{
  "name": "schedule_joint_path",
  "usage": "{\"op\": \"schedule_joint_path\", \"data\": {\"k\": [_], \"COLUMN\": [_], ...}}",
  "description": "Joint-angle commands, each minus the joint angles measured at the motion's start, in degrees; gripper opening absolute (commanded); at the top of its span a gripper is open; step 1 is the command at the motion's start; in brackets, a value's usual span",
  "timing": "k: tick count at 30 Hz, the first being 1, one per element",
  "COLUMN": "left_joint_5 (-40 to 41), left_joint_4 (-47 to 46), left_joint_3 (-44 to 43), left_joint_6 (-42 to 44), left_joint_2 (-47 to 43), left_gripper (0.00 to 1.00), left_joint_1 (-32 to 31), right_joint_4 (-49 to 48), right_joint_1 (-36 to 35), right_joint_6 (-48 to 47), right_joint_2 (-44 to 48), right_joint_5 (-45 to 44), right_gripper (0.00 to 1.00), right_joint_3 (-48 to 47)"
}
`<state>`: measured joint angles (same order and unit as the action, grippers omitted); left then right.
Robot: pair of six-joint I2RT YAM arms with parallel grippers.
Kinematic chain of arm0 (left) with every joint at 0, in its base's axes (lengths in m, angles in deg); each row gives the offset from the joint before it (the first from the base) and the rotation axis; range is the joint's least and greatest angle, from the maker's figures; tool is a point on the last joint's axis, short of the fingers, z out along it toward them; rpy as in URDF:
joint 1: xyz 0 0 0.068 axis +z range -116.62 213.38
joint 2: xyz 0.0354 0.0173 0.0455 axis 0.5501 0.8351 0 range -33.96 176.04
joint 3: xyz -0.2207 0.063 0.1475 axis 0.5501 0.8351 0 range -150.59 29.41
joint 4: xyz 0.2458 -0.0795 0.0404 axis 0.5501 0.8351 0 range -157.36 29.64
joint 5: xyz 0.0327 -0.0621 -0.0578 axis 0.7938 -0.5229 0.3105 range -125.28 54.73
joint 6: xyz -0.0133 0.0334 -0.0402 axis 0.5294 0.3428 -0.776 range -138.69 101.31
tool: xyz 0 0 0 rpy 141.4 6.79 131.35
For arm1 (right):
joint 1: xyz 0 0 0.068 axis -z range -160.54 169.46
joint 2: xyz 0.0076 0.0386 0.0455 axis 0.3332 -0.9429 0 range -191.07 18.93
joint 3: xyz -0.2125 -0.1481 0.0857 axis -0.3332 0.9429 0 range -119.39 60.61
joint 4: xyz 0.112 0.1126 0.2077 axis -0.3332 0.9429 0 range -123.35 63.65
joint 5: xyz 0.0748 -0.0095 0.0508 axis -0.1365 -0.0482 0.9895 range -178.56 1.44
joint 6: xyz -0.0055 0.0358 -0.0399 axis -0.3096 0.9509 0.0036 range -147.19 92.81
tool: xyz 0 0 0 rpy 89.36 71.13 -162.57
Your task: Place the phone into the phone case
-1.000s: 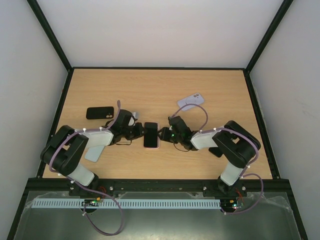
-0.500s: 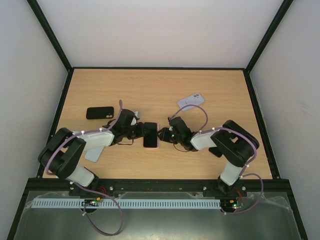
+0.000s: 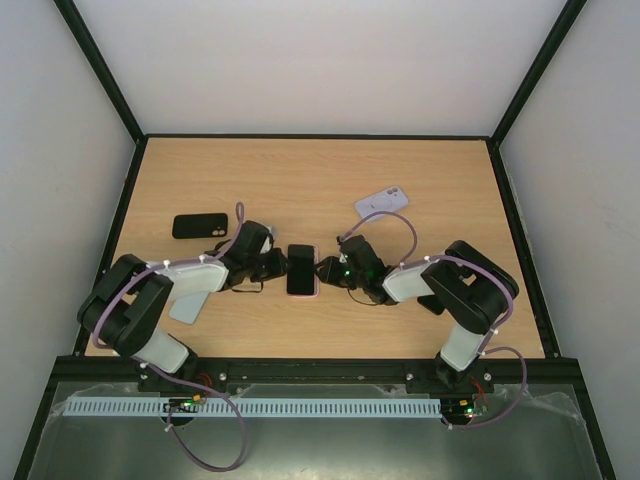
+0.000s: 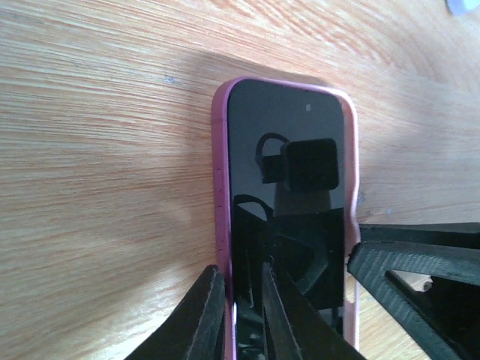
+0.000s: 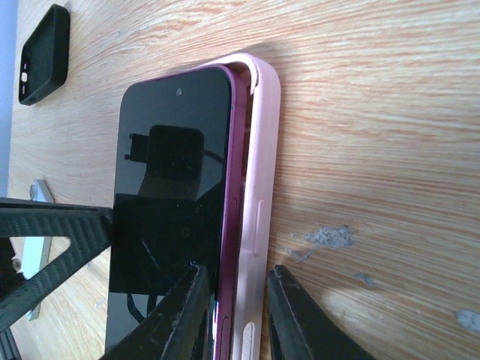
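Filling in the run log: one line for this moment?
phase: seating phone | phone: in pink phone case, rim gapped at right pincer | left pincer: straddling opposite rim | grips: unclear

Wooden desk (image 3: 320, 165). Black phone case (image 3: 199, 226) lying flat at left. Pale lavender phone case (image 3: 381, 203) right of centre, well apart. White walls around.

Light wooden table (image 3: 420, 170), pink phone case (image 5: 259, 187) laid flat near its middle with a dark-screened phone (image 5: 176, 187) lying in it, black case (image 3: 199, 226) placed to the left, pale case (image 3: 381, 202) set well apart at back right, pale flat item (image 3: 186, 306) partly hidden at front left.
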<state>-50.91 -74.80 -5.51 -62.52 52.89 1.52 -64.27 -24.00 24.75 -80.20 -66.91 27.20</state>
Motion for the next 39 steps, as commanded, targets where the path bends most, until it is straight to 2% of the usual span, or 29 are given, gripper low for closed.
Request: {"op": "schedule_joint_path", "data": {"k": [1,8,20,24,30,39], "left_joint_5": [-1.08,-4.23,-5.92,-5.55,-0.71,-3.08], "left_joint_4": [-1.81,-5.01,-8.79,-7.62,-0.27,-1.45], "left_joint_3": [0.3,-0.05,-0.72,-0.68,-0.82,4.79], "left_joint_6": [0.51,-0.24,-3.09,-3.71,-3.5,-5.79], "left_joint_2": [1.73,3.62,5.81,4.53,-1.47,-5.54], "left_gripper": [0.13,0.03,0.03,0.03,0.2,0.24], "left_joint_1": [-0.06,-0.29,-3.09,-3.13,-2.66,-2.79], "right_joint_4": [-0.38,-1.59,-3.56,-0.48,5.35,4.17], "right_joint_1": [0.08,0.04,0.04,0.04,0.06,-0.31], "right_joint_6": [0.61,0.95,1.71,0.9,1.05,3.77], "right_joint_2": [-0.29,-0.57,-0.46,1.19,6.1,9.56], "right_joint_5": [1.25,1.82,3.22,1.98,0.0,1.21], "right_gripper": [0.24,0.24,0.24,0.24,0.3,0.31], "right_joint_3": [1.54,1.53,2.03,1.67,2.88,7.52]}}
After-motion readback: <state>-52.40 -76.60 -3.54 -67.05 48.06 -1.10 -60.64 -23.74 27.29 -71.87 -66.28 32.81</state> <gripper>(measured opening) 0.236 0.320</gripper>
